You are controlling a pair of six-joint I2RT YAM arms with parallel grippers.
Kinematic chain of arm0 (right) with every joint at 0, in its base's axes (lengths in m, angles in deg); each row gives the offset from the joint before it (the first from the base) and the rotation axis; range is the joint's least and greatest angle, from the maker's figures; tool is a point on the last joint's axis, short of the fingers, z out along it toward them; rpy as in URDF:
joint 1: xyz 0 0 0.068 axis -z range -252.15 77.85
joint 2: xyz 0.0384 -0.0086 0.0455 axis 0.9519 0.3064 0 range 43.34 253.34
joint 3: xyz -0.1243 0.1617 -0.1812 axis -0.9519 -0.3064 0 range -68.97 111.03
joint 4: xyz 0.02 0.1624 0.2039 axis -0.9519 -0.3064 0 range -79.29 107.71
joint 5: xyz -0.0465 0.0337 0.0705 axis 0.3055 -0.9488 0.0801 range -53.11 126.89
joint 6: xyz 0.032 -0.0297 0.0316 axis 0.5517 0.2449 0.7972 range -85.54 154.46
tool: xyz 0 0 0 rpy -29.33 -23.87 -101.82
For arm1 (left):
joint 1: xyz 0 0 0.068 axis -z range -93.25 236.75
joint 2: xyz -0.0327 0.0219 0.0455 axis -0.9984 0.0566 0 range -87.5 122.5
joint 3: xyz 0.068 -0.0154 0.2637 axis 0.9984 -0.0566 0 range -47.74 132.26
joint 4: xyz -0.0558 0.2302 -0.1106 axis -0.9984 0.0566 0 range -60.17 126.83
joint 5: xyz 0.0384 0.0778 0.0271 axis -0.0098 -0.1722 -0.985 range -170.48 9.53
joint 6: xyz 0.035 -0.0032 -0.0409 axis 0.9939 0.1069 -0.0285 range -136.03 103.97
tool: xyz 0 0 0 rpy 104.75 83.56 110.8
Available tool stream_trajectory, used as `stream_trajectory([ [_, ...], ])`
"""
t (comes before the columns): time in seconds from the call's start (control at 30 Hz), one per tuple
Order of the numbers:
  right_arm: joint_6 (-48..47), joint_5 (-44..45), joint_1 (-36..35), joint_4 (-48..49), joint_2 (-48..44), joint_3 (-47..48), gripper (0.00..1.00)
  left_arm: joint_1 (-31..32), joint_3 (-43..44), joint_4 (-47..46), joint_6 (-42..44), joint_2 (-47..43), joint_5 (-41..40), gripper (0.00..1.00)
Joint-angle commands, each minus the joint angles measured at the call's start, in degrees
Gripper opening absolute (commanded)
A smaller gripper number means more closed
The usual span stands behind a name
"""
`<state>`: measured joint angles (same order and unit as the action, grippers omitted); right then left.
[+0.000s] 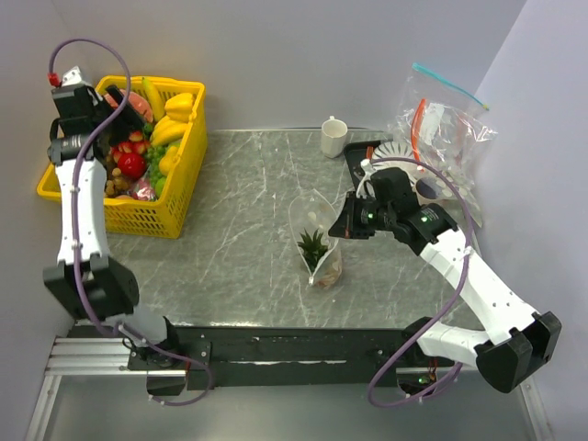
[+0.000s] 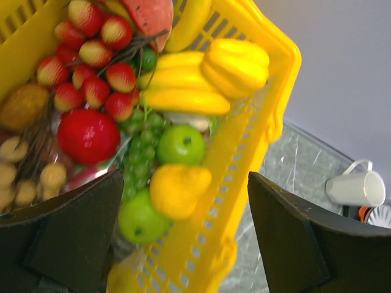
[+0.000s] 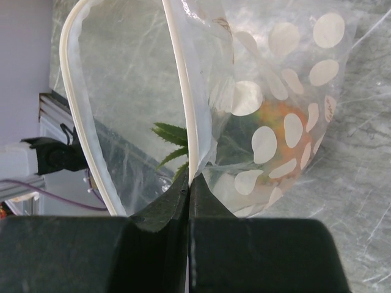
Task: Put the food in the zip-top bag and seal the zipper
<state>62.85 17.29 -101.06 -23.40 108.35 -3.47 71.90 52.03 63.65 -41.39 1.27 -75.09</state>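
Observation:
The dotted zip-top bag [image 1: 317, 237] stands open mid-table with the pineapple [image 1: 315, 248] inside; its green crown [image 3: 174, 146] and orange body [image 3: 278, 119] show through the plastic. My right gripper [image 3: 190, 183] is shut on the bag's whitish zipper strip [image 3: 183, 97], holding the mouth open. My left gripper [image 2: 183, 244] is open and empty over the yellow basket [image 1: 179, 197]. Below it lie the red apple [image 2: 87, 135] and the strawberries [image 2: 79, 61]; both also show in the top view, the apple [image 1: 130, 164] and strawberries [image 1: 136, 144].
The basket also holds bananas [image 2: 183, 91], green apples [image 2: 180, 144], grapes and a watermelon slice [image 2: 156, 15]. A white cup [image 1: 333, 137] stands at the back. Other clear bags [image 1: 441, 138] lie at the back right beside the wall.

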Motion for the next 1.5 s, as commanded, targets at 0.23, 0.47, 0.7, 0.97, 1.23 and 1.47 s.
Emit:
stream_trajectory([
  [0.23,-0.87,-1.06,-0.19,0.76,-3.49,-0.11,0.00,-3.96,15.98,-4.99,-2.41,18.27,3.32,0.92],
  [0.47,0.18,-3.87,-0.19,2.60,-2.44,0.42,0.00,-3.96,20.20,-6.84,-1.44,26.27,1.21,0.90],
  [0.7,-0.96,-4.05,-0.19,2.52,-0.68,1.30,0.00,-3.96,23.45,-8.95,-2.23,32.77,-5.21,0.95],
  [0.97,-0.08,-5.45,-0.19,4.89,1.17,0.69,0.00,-3.96,36.44,-6.23,-5.31,45.95,-9.24,0.97],
  [1.23,0.27,-5.45,-0.27,5.07,1.78,0.42,0.00,-3.96,35.24,-8.15,-6.10,50.62,-7.24,0.78],
  [1.47,1.06,-5.72,-0.19,5.51,1.17,-0.10,0.00,-3.96,23.04,-17.46,-3.46,38.60,-3.19,0.11],
])
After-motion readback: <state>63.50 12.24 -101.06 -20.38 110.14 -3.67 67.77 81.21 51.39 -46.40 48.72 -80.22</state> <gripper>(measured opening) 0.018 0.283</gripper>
